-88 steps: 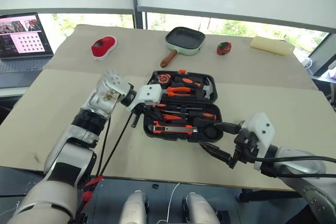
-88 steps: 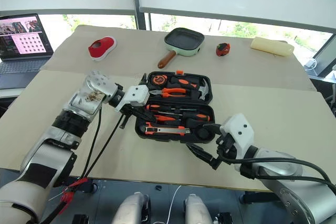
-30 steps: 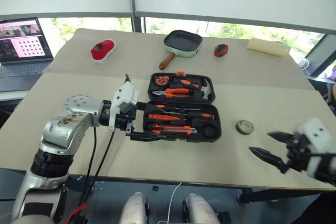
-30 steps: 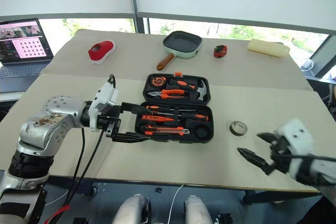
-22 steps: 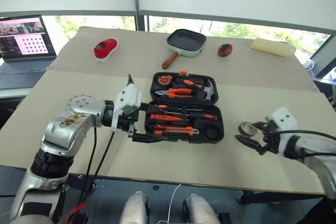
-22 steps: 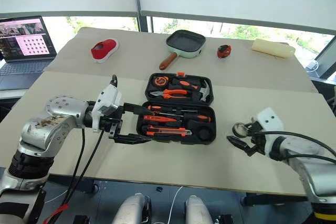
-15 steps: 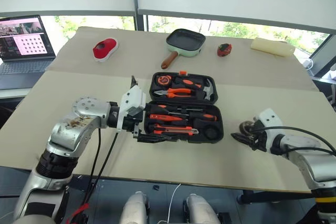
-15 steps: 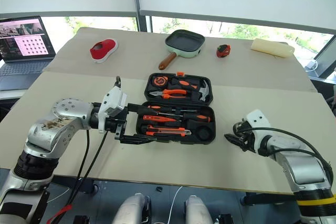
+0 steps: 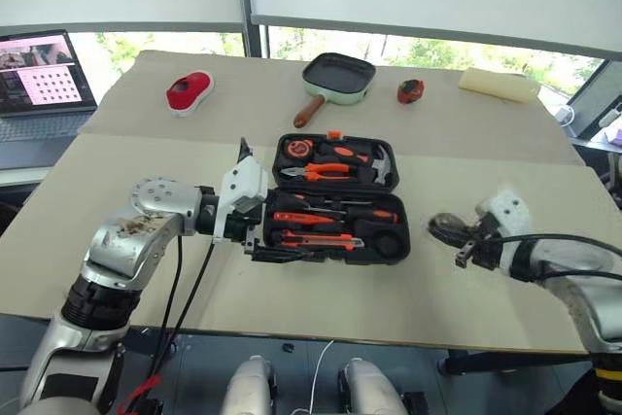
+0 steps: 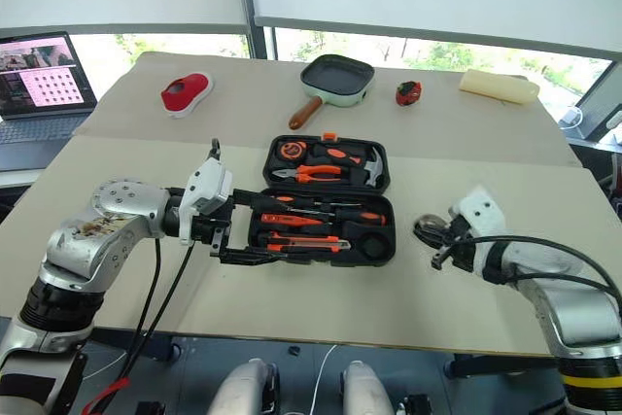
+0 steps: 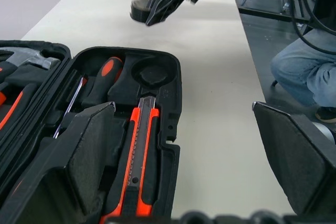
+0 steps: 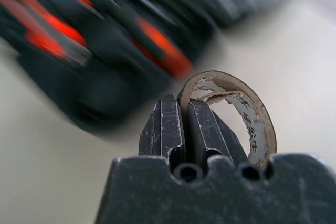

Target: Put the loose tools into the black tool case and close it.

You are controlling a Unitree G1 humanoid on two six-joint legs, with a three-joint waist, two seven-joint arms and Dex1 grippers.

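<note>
- Tape roll (image 12: 239, 109) sits pinched in the closed right gripper (image 12: 182, 124).
- Black tool case (image 9: 335, 196) lies open between grippers; left gripper (image 9: 260, 235) gapes empty at its near corner.
- Frying pan (image 9: 338, 78) sits well beyond.

Bare table (image 9: 457, 289) lies between the right gripper (image 9: 449, 233) and the open black tool case (image 9: 335, 203).

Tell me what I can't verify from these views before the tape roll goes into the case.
- Right wrist view: black tool case is motion-blurred, so its tools and recesses are unreadable.
- Left wrist view: left gripper fingers cover the near end of the utility knife.
- Head views: right gripper hides part of the tape roll; where it is pinched is unclear.
</note>
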